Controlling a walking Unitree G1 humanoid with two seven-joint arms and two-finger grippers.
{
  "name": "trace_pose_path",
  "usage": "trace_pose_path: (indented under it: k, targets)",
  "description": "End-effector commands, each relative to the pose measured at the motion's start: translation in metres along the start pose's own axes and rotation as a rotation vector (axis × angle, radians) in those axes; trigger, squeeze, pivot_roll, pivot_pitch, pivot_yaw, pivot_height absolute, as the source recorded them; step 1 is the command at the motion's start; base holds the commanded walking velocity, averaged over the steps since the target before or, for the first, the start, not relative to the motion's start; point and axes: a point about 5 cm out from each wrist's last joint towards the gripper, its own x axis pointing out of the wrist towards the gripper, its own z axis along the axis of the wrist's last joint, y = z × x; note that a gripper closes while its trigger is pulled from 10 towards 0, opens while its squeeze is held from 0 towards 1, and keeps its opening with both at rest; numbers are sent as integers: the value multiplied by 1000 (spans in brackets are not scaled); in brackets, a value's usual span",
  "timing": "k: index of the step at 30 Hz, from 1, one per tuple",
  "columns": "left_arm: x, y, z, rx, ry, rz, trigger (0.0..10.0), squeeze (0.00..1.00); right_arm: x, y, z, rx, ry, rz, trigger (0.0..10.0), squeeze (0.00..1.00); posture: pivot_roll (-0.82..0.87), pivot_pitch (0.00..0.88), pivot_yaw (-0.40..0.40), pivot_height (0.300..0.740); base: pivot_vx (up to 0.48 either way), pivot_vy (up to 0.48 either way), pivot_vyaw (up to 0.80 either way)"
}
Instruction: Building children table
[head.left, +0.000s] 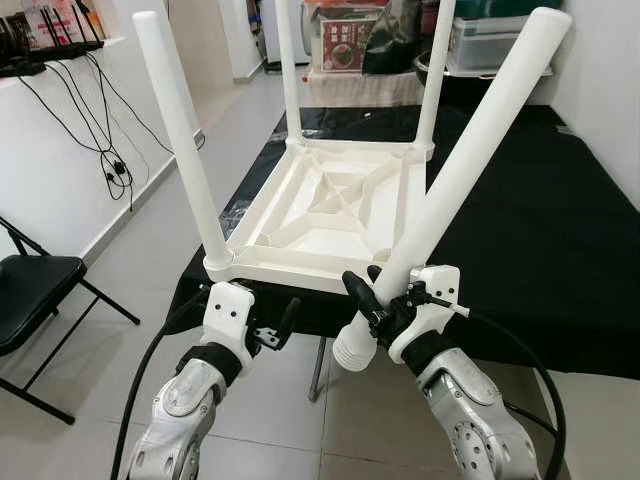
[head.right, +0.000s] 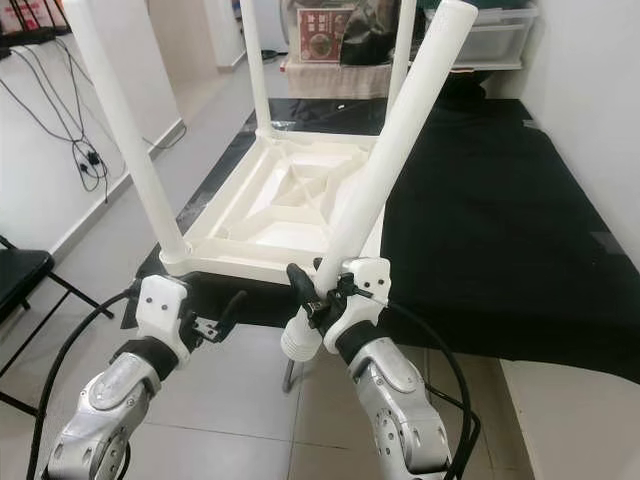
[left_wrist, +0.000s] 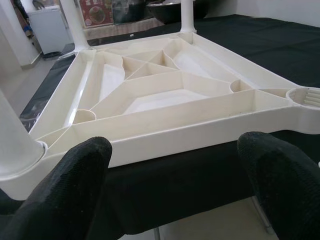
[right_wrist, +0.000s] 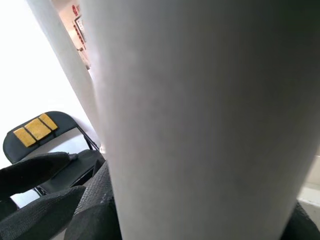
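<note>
An upside-down white plastic table (head.left: 330, 210) lies on a black-covered surface (head.left: 540, 230). Three white legs stand in its sockets: the near-left leg (head.left: 180, 140) and two at the far corners. My right gripper (head.left: 385, 300) is shut on the loose fourth leg (head.left: 470, 160), holding it near its ribbed lower end, which hangs below the table's near edge. The leg tilts up and to the right. It sits close between the fingers (right_wrist: 45, 210) in the right wrist view. My left gripper (left_wrist: 175, 185) is open just before the near edge. The near-right corner socket (left_wrist: 306, 96) is empty.
A black folding chair (head.left: 35, 290) stands on the tiled floor at the left. Cables (head.left: 105, 150) hang down the white wall on the left. Boxes and bins (head.left: 345, 45) are stacked beyond the far end of the surface.
</note>
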Motion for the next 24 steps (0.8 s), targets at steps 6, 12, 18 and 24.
trace_pose_path:
  k: [6,12,18,24]
  targets:
    - [-1,-1,-3,2,6,-1,10000,0,1,1,-2,2,0,14,10000,0,-105,23,44,740,0,0,0]
    - [0,-1,-3,4,5,-2,10000,0,2,1,-2,2,0,19,10000,0,-106,29,44,740,0,0,0]
    - [0,-1,-3,3,5,-3,10000,0,2,1,-1,2,-1,19,10000,0,-107,30,43,740,0,0,0]
    - [1,-1,-2,2,4,-7,10000,0,2,1,-1,3,-1,19,10000,0,-109,33,46,740,0,0,0]
